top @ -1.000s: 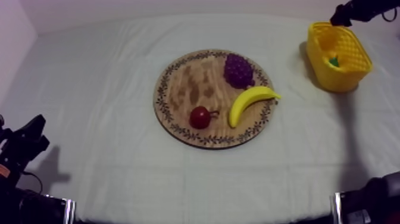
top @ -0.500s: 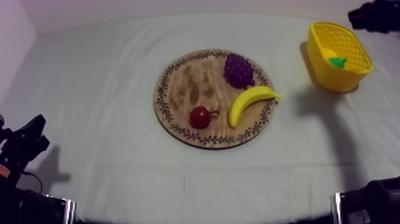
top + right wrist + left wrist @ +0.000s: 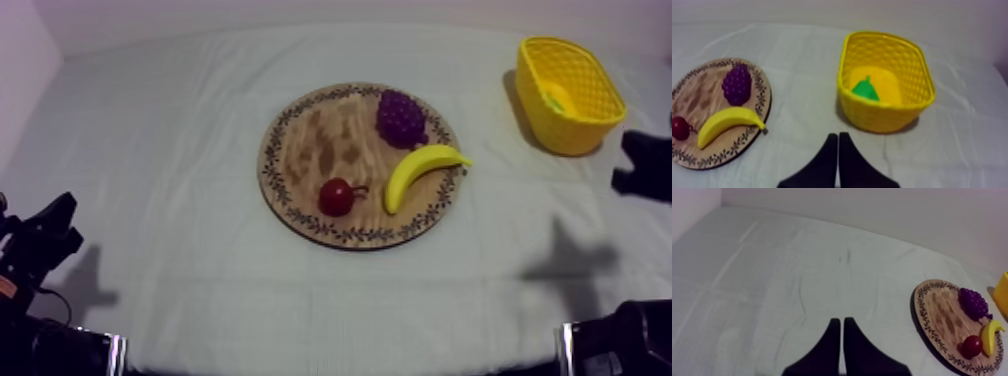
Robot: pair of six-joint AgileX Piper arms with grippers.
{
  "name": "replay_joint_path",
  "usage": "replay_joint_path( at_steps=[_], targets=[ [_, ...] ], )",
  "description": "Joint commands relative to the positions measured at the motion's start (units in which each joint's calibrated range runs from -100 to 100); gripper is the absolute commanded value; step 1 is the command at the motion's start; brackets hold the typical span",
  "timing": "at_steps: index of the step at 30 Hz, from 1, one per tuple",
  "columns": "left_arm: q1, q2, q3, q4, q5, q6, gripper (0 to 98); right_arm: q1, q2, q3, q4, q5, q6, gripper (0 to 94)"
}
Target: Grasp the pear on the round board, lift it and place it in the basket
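inside the yellow basket [image 3: 887,119] is where your pear [image 3: 866,90] sits now, a small green thing with a pointed top lying on the basket floor, so the wooden board [image 3: 320,150] has no pear on it.

what changed: a second ago your right arm was up by the far rim of the basket, half a second ago it had slid off toward the corner, and now in the top view it has come back down to the table edge on the near side of the basket, apart from it. the right gripper [image 3: 838,135] has its two black fingers pressed together into a narrow wedge with nothing between them, looking at the basket from a little way off. to me that says the drop is done and you're just retreating, so the task looks finished.

left gripper [image 3: 839,320] is closed on nothing too, parked low at its own side, well away from the board.

materials: the basket is glossy plastic with an open lattice wall and a thick rim. the board is flat, round wood with a dark leafy band round its edge. on it are a smooth curved banana [image 3: 420,170], knobbly purple grapes [image 3: 401,118] and a shiny small red fruit [image 3: 336,197]. the cloth [image 3: 180,150] is soft and faintly creased.
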Motion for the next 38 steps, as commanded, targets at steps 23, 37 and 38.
replay_joint_path(
  at_steps=[23,37,38],
  targets=[
    [-0.01,0.0,-0.02,-0.02,0.01,0.0,0.1,-1.81,-20.55,19.18,8.67,-3.52,-2.31,0.4],
    [-0.01,0.0,-0.02,-0.02,0.01,0.0,0.1,-1.84,-20.55,19.22,8.66,-3.67,-3.07,0.4],
    [-0.01,0.0,-0.02,-0.02,0.01,0.0,0.1,-1.84,-20.55,19.22,8.66,-3.67,-3.09,0.4]
  ],
)
